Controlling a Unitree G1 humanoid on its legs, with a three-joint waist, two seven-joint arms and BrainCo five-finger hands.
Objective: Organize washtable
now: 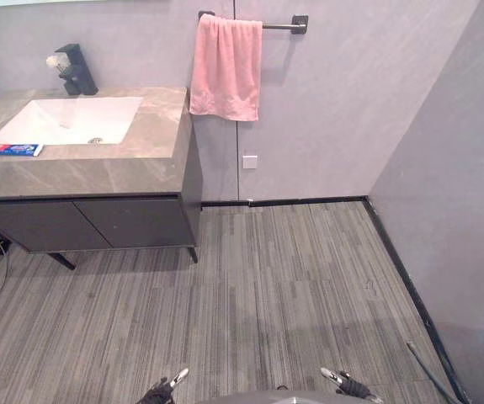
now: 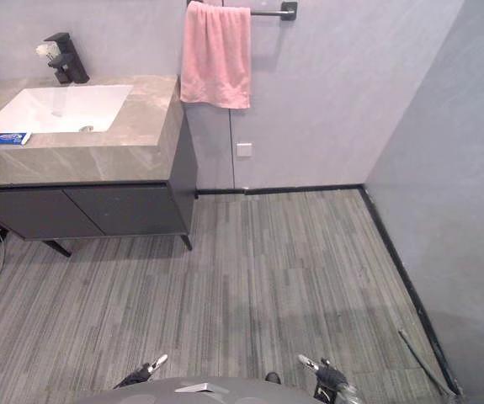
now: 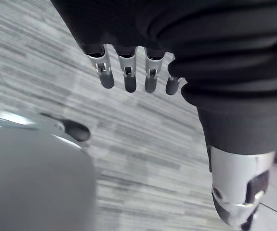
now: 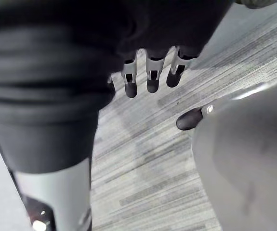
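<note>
Table (image 1: 132, 168): grey stone top on a dark cabinet (image 1: 98, 223), standing at the far left against the wall. A white sink (image 1: 73, 118) is set into the top, with a black faucet (image 1: 77, 71) at its far edge. A small pale item sits against the faucet; it cannot be identified.

Toothpaste box (image 1: 10, 149): red, white and blue, lying flat on the table top just beside the sink's near left corner.

Towel (image 1: 225, 67): pink, draped over a dark rail (image 1: 279, 26) on the far wall, just right of the table. Its lower hem hangs level with the table top. A small white wall plate (image 1: 249, 161) is below it.

Left hand (image 1: 164, 389): low at the near edge of the scene, over the striped grey floor (image 1: 275, 295), well apart from the table. Its fingers (image 3: 129, 82) hang straight and hold nothing.

Right hand (image 1: 347, 384): at the near edge, to the right, likewise over the floor. Its fingers (image 4: 151, 82) are straight and empty.
</note>
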